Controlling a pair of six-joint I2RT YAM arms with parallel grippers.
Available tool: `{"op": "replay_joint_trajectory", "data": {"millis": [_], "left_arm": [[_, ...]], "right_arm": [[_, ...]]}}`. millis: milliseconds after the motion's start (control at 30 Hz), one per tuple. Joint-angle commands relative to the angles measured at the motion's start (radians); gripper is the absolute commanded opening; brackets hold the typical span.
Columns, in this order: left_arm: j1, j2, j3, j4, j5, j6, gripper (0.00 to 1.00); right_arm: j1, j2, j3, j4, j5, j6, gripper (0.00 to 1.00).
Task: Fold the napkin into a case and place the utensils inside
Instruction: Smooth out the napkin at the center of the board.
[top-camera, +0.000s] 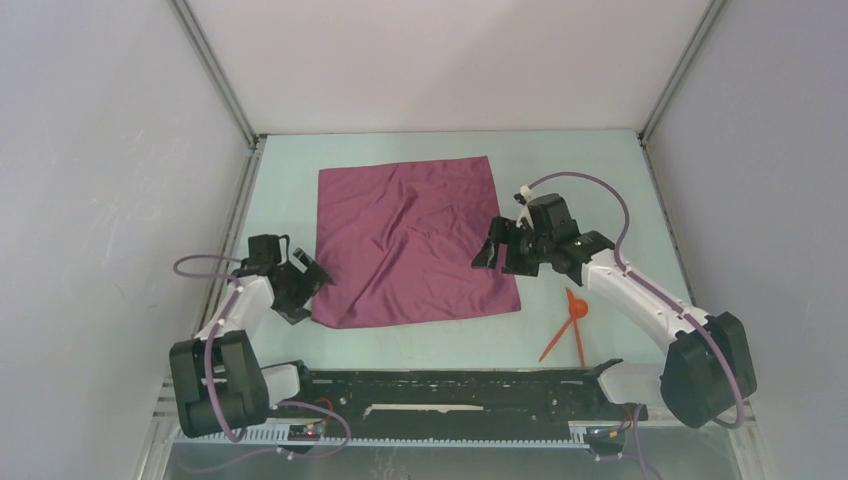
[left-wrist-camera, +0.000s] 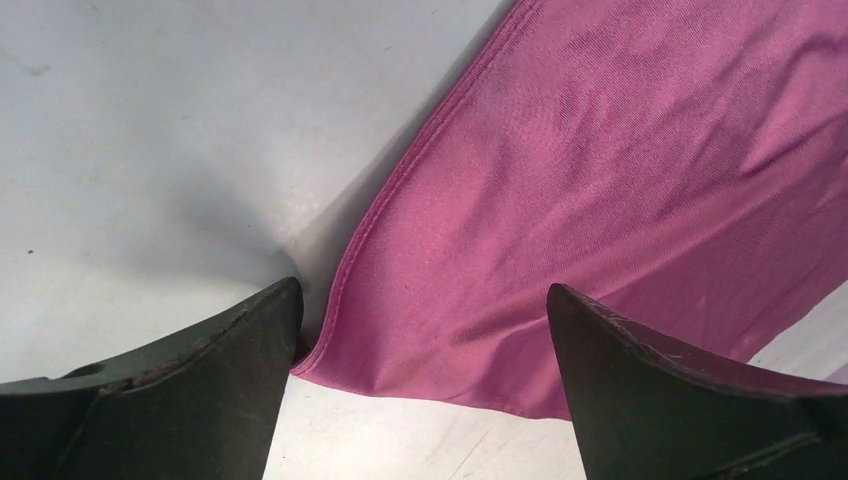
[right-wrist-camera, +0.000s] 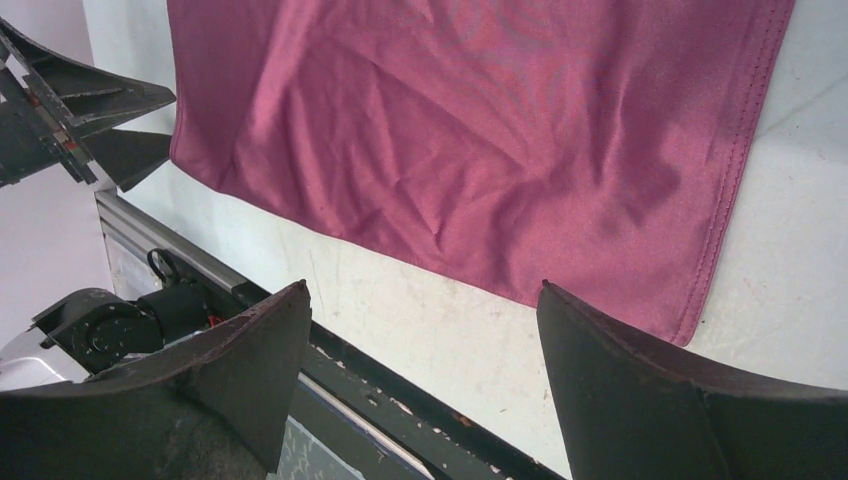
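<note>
Overhead, the plum-purple napkin (top-camera: 415, 240) lies spread flat at frame centre, with 2 orange-red utensils (top-camera: 572, 322) crossed at lower right, apart from it. Left wrist: the left gripper (left-wrist-camera: 422, 290) has its fingers wide and empty, flanking a napkin corner. Right wrist: the right gripper (right-wrist-camera: 422, 288) has its fingers wide and empty above the napkin's edge.

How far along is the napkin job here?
Done: nothing; the napkin lies flat, unfolded. In hand: left gripper and right gripper, both open and empty, sit at its side edges. Left: fold it, then insert the utensils, lying on the table.
</note>
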Motion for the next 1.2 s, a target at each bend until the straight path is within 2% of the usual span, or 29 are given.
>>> {"op": "replay_joint_trajectory", "data": {"millis": [0,133,233,367,500,633,800,900,1033,1167], "left_arm": [[-0.005,-0.055,-0.008,0.003,0.060,-0.010,1.00],[-0.003,-0.148,-0.027,-0.044,0.187,-0.077,1.00],[-0.007,-0.275,-0.033,-0.096,0.250,-0.145,1.00],[-0.007,-0.430,0.012,-0.225,0.180,-0.170,1.00],[-0.006,-0.470,0.075,-0.353,0.062,-0.187,1.00],[-0.007,-0.429,0.124,-0.431,-0.103,-0.160,1.00],[-0.005,-0.244,0.119,-0.310,-0.082,-0.060,1.00],[0.015,-0.101,0.127,-0.232,-0.101,0.009,1.00],[0.019,0.040,0.108,-0.105,0.061,0.064,0.98],[0.003,0.034,0.032,-0.034,0.088,0.023,0.98]], "right_arm": [[-0.006,-0.022,0.008,-0.002,0.027,-0.021,0.91],[-0.010,-0.010,-0.009,0.023,0.031,-0.028,0.91],[-0.016,0.007,-0.010,0.029,0.016,-0.032,0.91],[-0.023,0.026,-0.009,0.032,0.003,-0.040,0.91],[-0.029,0.047,-0.009,0.026,0.022,-0.038,0.91],[-0.034,0.087,0.007,-0.051,0.210,0.050,0.90],[-0.039,0.160,0.034,-0.179,0.419,0.197,0.86],[-0.022,0.188,0.034,-0.190,0.454,0.239,0.81],[0.005,0.212,0.034,-0.188,0.451,0.254,0.80],[0.008,0.213,0.027,-0.178,0.434,0.263,0.80]]}}
